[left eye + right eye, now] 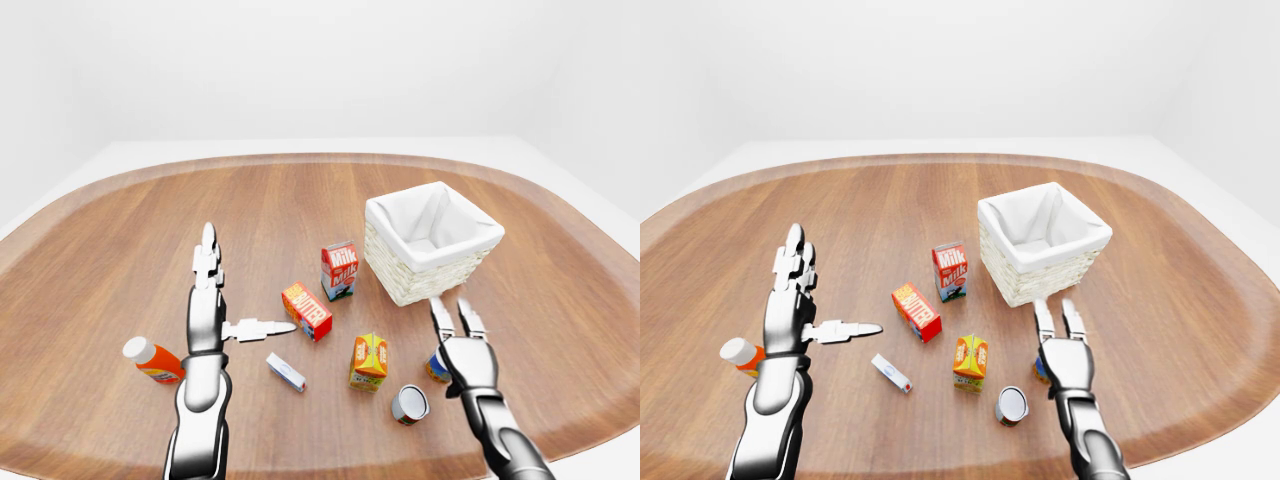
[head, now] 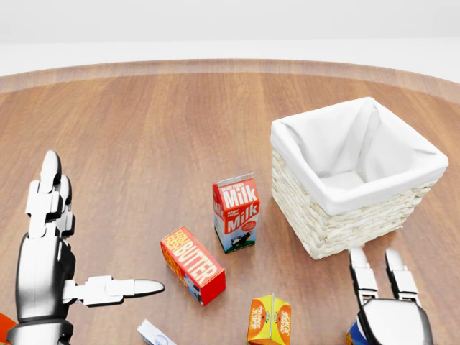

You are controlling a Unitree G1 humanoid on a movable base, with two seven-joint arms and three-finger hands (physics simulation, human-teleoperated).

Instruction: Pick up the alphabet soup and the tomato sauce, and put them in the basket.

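under the right hand (image 1: pixel 457 340), a can (image 1: pixel 436 366) stands mostly hidden, only a blue and orange edge showing, so its label cannot be read. the hand hovers just over it with fingers (image 1: pixel 440 318) straight and spread, grasping nothing. just left of it in the left-eye view, a second can (image 1: pixel 409 404) stands upright on the desk (image 1: pixel 300 210), its label also unreadable. the basket (image 1: pixel 430 240) sits above both, near the hand. the left hand (image 1: pixel 210 310) is released too, thumb out toward the butter box (image 1: pixel 307 311). at its wrist a bottle (image 1: pixel 152 360) is partly covered.
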